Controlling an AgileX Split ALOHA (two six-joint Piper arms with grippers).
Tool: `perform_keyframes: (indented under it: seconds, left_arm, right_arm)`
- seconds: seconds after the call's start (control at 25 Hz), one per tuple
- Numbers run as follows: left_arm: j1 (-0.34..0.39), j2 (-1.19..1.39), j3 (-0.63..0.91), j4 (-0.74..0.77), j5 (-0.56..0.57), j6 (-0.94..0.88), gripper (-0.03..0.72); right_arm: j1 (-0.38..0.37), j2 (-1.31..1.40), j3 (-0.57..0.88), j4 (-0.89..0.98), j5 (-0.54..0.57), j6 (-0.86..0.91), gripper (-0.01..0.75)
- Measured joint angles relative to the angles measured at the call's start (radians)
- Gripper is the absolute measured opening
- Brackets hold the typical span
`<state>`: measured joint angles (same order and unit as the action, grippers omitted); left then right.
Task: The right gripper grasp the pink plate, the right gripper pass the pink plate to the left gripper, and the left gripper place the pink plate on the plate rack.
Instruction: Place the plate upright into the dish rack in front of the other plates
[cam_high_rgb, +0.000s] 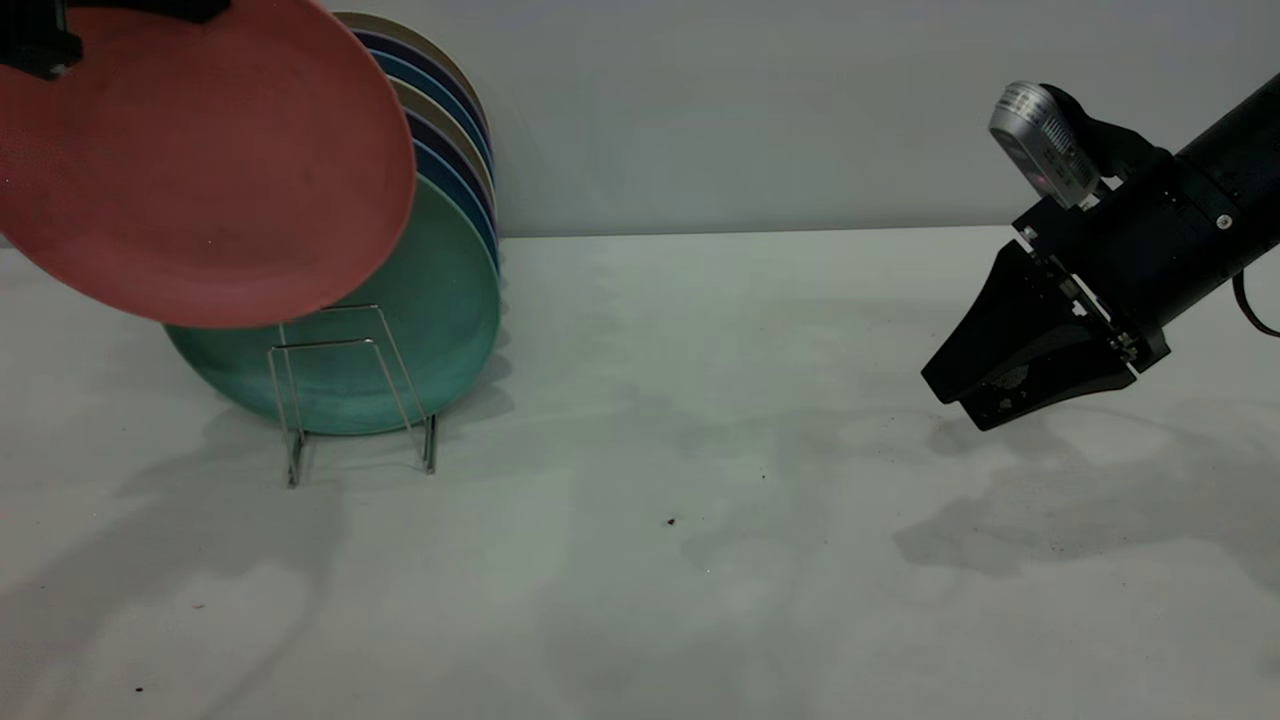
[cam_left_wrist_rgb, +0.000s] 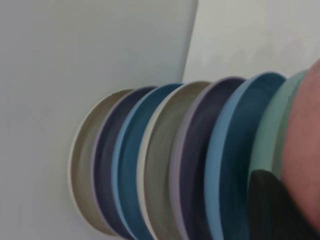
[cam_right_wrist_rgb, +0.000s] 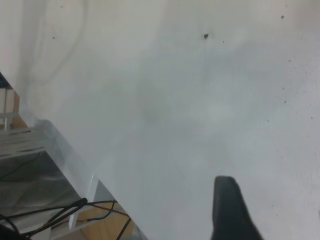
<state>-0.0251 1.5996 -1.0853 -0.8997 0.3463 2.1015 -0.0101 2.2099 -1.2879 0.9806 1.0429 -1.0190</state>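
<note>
Pink plate (cam_high_rgb: 200, 170) in left claw (cam_high_rgb: 45, 40), above plate rack (cam_high_rgb: 350, 390)

Pink plate (cam_high_rgb: 190, 160) left, before the plate rack (cam_high_rgb: 350, 390) — right gripper (cam_high_rgb: 975, 385) far right.

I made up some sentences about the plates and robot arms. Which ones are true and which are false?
1. The round salmon-pink plate is lying flat on the table. False: the left gripper holds it up in the air, above the thin silver wire plate rack.
2. A teal-green plate stands at the front of the rack. True.
3. The right gripper holds a plate. False: it holds nothing.
4. Several plates stand behind the green one. True.
</note>
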Motion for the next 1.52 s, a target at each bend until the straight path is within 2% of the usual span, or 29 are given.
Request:
perform_keyframes:
  seconds: [0.52,0.92,1.52]
  left_arm:
    - [-0.002,0.057,-0.045,0.075,0.037,0.000,0.090]
    - [-0.050,0.085,-0.102,0.095,0.074,0.000,0.090]
    - [-0.050,0.178,-0.102,0.055,0.034,0.000,0.090]
  right_arm:
    - [0.000,0.000,0.000,0.000,0.000,0.000,0.442]
    - [0.000,0.000,0.000,0.000,0.000,0.000,0.442]
    - [0.000,0.000,0.000,0.000,-0.002,0.000,0.442]
